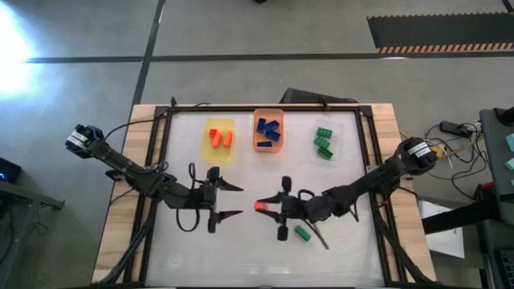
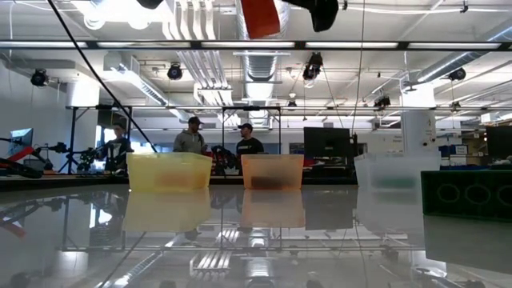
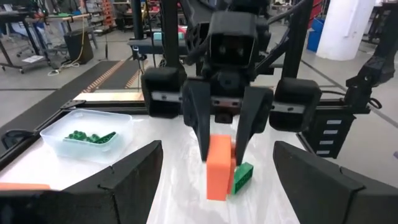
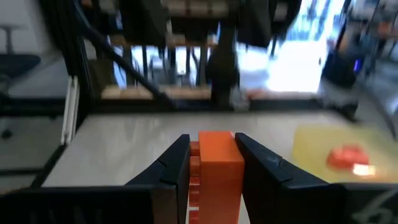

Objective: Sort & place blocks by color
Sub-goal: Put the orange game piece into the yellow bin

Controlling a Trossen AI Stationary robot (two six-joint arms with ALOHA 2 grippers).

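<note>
My right gripper point(image 1: 263, 206) is over the table's middle, shut on an orange block point(image 4: 217, 163). That block also shows at the top of the low view as the orange block point(image 2: 260, 18). My left gripper point(image 1: 238, 201) is open and faces it from the left, a short gap away. One green block point(image 1: 302, 233) lies flat on the table near the right gripper. Orange blocks point(image 1: 220, 137) lie in the yellow tray point(image 1: 207, 148), blue blocks point(image 1: 268, 130) in the orange tray point(image 1: 257, 146), and green blocks point(image 1: 324, 142) in the clear tray point(image 1: 337, 148). My right gripper pinches the orange block between its two fingers point(image 3: 198, 118), one on each long side point(image 4: 231, 158). The fingers come from the table's right, nearly level. The block's free end point(image 3: 216, 186) sticks out past the fingertips. The block is lifted clear of the table.
The three trays stand in a row along the table's far side, seen in the low view as the yellow tray point(image 2: 170, 171), orange tray point(image 2: 272, 170) and clear tray point(image 2: 392, 170). Bare white table lies near and between the arms. People stand in the room beyond.
</note>
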